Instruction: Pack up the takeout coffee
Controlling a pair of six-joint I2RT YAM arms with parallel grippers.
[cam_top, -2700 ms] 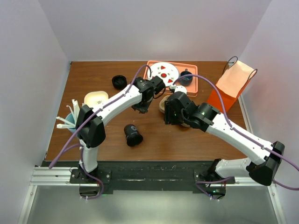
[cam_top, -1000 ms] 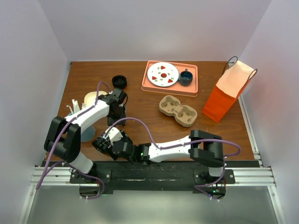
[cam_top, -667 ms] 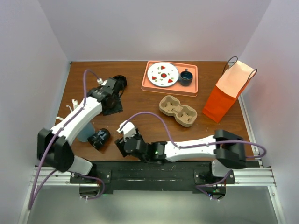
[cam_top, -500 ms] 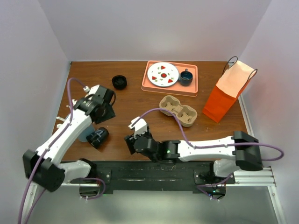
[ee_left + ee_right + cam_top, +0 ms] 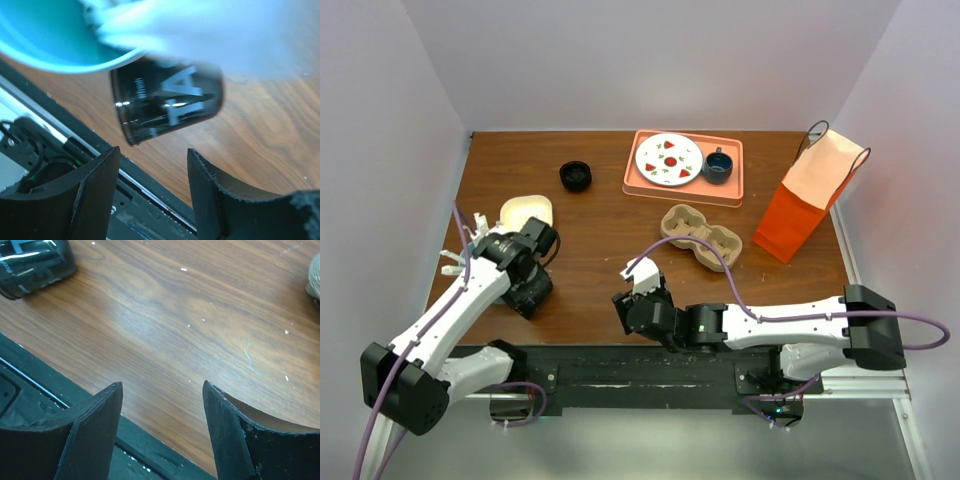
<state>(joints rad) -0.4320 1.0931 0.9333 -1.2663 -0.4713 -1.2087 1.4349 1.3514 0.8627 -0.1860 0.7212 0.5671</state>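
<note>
The step in hand is the pick-up. The takeout coffee (image 5: 165, 102) lies on its side on the tabletop (image 5: 200, 315) near the front left edge, just beside a teal container (image 5: 45, 40) and well apart from the moulded cup carrier (image 5: 700, 235) and the orange bag (image 5: 805, 200). The left gripper (image 5: 152, 154) hovers over the cup with jaws spread and the cup just beyond its fingertips, so it holds nothing; the right gripper (image 5: 162, 385) is also spread and empty over bare wood. The next move likely calls for bringing the left jaws astride the cup's body, closing on it, and setting it upright before packing.
</note>
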